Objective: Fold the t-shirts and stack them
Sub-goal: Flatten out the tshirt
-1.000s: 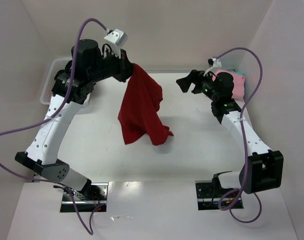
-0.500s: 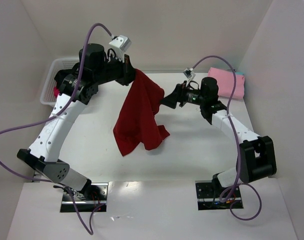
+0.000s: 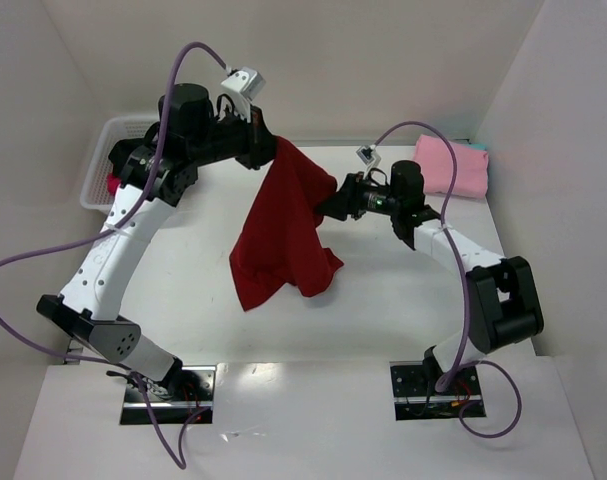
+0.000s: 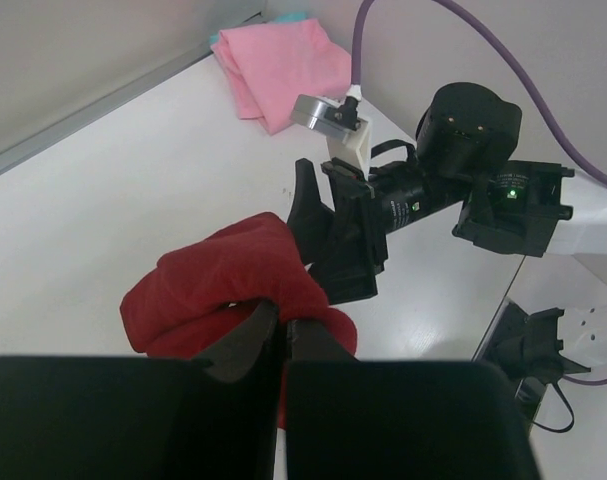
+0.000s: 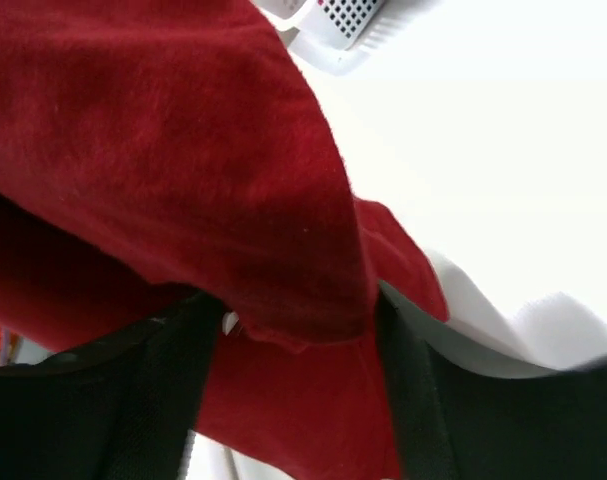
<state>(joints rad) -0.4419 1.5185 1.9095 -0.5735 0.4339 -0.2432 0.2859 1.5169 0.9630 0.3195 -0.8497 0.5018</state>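
A dark red t-shirt [image 3: 280, 235] hangs from my left gripper [image 3: 263, 148], which is shut on its top edge and holds it above the table; the grip also shows in the left wrist view [image 4: 280, 325]. My right gripper [image 3: 328, 207] is open at the shirt's right edge. In the right wrist view a fold of the red cloth [image 5: 233, 180] lies between the spread fingers [image 5: 403, 400]. A light pink t-shirt [image 3: 451, 165] lies folded at the back right, also seen in the left wrist view [image 4: 283, 65].
A white mesh basket [image 3: 108, 160] with magenta cloth stands at the back left behind my left arm. White walls close in the table on three sides.
My right arm has swung left from the pink shirt to the hanging red shirt, and its open jaws now straddle the cloth edge. My left gripper has held the shirt up, shifting slightly.
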